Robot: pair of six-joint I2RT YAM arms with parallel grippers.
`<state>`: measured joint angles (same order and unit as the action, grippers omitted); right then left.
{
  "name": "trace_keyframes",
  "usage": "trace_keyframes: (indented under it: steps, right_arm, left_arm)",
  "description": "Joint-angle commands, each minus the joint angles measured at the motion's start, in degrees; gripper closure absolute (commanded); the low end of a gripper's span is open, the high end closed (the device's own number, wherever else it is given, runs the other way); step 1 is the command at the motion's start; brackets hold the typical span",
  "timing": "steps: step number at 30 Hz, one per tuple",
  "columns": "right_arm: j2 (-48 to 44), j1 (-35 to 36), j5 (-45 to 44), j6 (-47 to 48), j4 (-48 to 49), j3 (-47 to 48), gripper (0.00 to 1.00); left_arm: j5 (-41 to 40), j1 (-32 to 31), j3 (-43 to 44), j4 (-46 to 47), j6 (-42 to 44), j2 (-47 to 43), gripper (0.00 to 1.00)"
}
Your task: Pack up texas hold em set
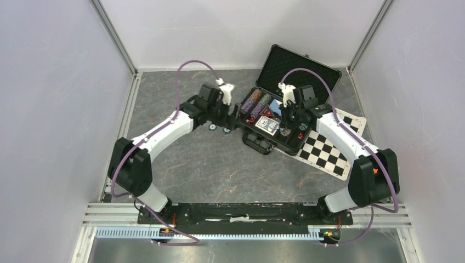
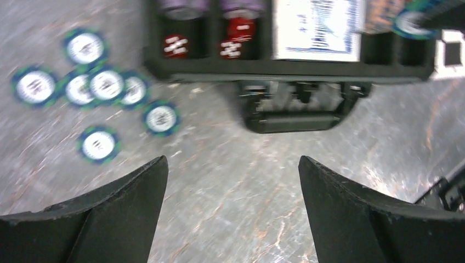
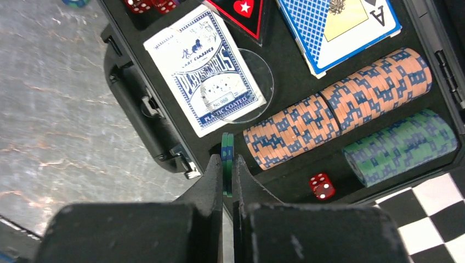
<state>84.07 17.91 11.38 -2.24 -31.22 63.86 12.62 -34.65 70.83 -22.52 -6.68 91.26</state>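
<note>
While the black rectangular hard case lies open on the grey table, the left gripper hangs spread and empty near loose teal round poker chips; the right gripper pinches green chips edgewise over its foam tray.

The left gripper fills the bottom of the frame, its two dark fingers spread wide with only bare grey marbled table between them. At upper left, seven loose teal-rimmed poker chips lie flat, four of them overlapping in a cluster. Along the top edge runs the black case, its handle pointing down-frame. Its compartments hold red dice, purple chips and a blue-and-white card deck.
</note>
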Motion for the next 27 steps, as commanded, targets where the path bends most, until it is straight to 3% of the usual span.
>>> trace_keyframes:
  steps: [1,20,23,27]
  right_arm:
    - [-1.47,1.39,-3.95,7.43,3.27,-1.12,1.0]
    - [0.74,4.85,-9.59,9.27,5.94,-7.62,1.0]
    - [1.12,4.93,-10.9,9.36,6.23,-7.99,0.95]
    - [2.44,5.15,-13.81,8.93,5.74,-6.87,0.8]
  left_arm:
    - [-3.91,7.39,0.51,-4.19,-8.29,0.26,0.07]
    - [-7.7,12.52,4.72,-10.57,-5.81,7.43,0.08]
    - [-7.9,12.83,6.09,-12.08,-5.52,9.54,0.08]
    - [-8.4,13.05,7.0,-12.41,-5.19,10.93,0.08]
